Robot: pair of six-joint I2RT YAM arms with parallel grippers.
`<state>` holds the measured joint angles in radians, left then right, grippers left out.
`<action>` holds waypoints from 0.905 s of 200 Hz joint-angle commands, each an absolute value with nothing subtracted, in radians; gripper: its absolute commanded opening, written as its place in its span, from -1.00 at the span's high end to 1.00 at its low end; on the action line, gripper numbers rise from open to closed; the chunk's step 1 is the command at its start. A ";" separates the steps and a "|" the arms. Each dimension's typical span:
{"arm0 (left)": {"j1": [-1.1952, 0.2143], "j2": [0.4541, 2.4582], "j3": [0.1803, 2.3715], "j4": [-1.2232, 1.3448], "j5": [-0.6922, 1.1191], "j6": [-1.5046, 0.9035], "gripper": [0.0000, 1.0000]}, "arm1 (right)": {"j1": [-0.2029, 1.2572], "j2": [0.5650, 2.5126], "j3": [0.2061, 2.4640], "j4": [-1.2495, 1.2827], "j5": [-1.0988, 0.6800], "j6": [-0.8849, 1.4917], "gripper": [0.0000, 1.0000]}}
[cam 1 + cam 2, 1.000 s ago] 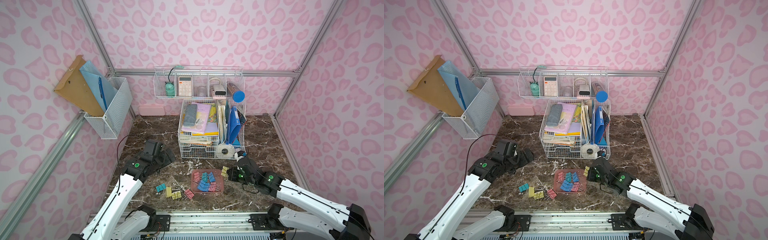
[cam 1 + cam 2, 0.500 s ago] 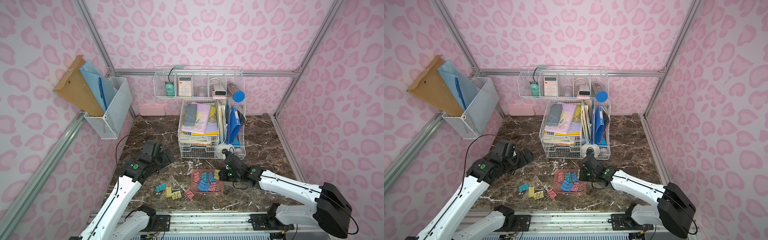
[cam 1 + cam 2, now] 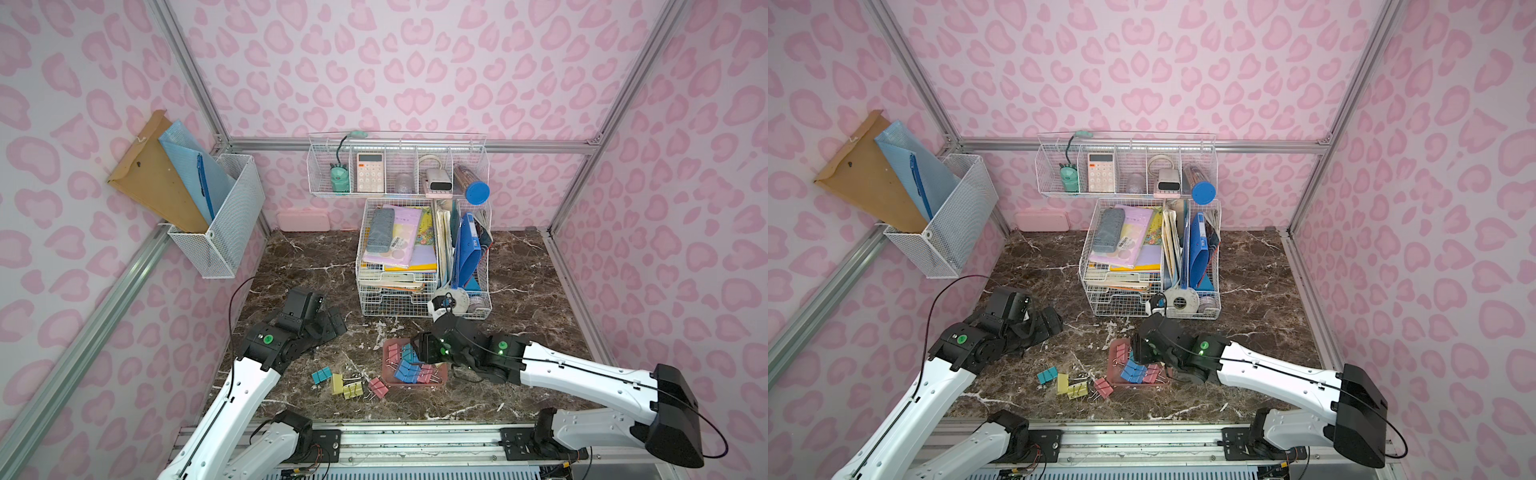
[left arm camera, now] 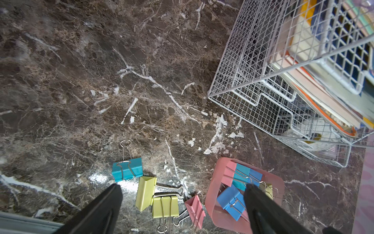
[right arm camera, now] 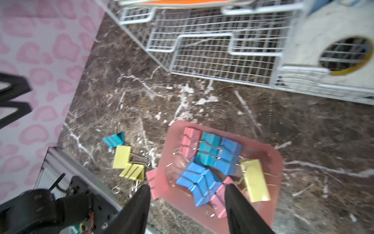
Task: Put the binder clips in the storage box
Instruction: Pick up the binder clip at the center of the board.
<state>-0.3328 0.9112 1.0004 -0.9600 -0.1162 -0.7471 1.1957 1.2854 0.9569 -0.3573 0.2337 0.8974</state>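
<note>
Four clips are left out and at least six look to be in, so I judge the job past halfway. At the far left, the black left pincer (image 3: 336, 326) hovers above the dark brown marble tabletop (image 3: 311, 266), its jaws wide apart and empty. Just right and nearer lie the loose pastel binder clips with silver wire handles: one teal clip (image 3: 322, 376), two yellow clips (image 3: 337, 384) touching each other, then one pink clip (image 3: 378, 387) just beside the shallow translucent pinkish-red plastic storage box (image 4: 211, 204). That box sits near the middle of the tabletop, in front of the white wire paper rack (image 3: 399, 299). Over it hangs the black right pincer (image 5: 187, 186), jaws apart with nothing clamped between them.

In both top views this pincer covers the right part of the box, so only some pink and blue clips show there. The right wrist view looks straight in: a pink clip (image 5: 190, 137), a teal one (image 5: 210, 150), blue ones (image 5: 197, 182), another pink (image 5: 220, 200), and a yellow clip (image 5: 255, 180) hidden from above. The left wrist view shows the four loose clips sharply, handles and all
</note>
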 commanded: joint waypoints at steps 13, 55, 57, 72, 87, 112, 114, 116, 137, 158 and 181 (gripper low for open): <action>-0.331 0.899 1.012 -0.972 -0.182 -0.750 -0.98 | 1.381 1.506 1.116 -0.463 0.376 0.849 -0.07; -0.330 0.839 0.972 -1.010 -0.347 -0.840 -0.97 | 1.543 1.874 1.480 -0.631 0.442 0.676 -0.18; -0.330 0.839 0.973 -1.019 -0.354 -0.846 -0.97 | 1.546 1.884 1.489 -0.636 0.441 0.668 -0.20; -0.328 0.841 0.978 -1.057 -0.385 -0.878 -0.97 | 1.555 1.943 1.529 -0.646 0.420 0.637 -0.26; -0.327 0.836 0.976 -1.080 -0.406 -0.912 -0.97 | 1.552 1.964 1.525 -0.653 0.421 0.639 -0.26; -0.325 0.803 0.957 -1.062 -0.398 -0.923 -0.96 | 1.536 1.958 1.479 -0.666 0.432 0.652 -0.29; -0.326 0.799 0.955 -1.059 -0.394 -0.921 -0.96 | 1.534 1.956 1.474 -0.666 0.432 0.652 -0.30; -0.325 0.795 0.954 -1.055 -0.391 -0.919 -0.96 | 1.533 1.953 1.469 -0.667 0.431 0.653 -0.30; -0.325 0.780 0.936 -1.019 -0.362 -0.902 -0.95 | 1.523 1.925 1.414 -0.641 0.420 0.652 -0.31; -0.325 0.787 0.936 -1.015 -0.359 -0.901 -0.96 | 1.511 1.921 1.381 -0.614 0.402 0.656 -0.08; -0.325 0.800 0.943 -1.020 -0.363 -0.896 -0.95 | 1.509 1.948 1.399 -0.611 0.408 0.638 0.11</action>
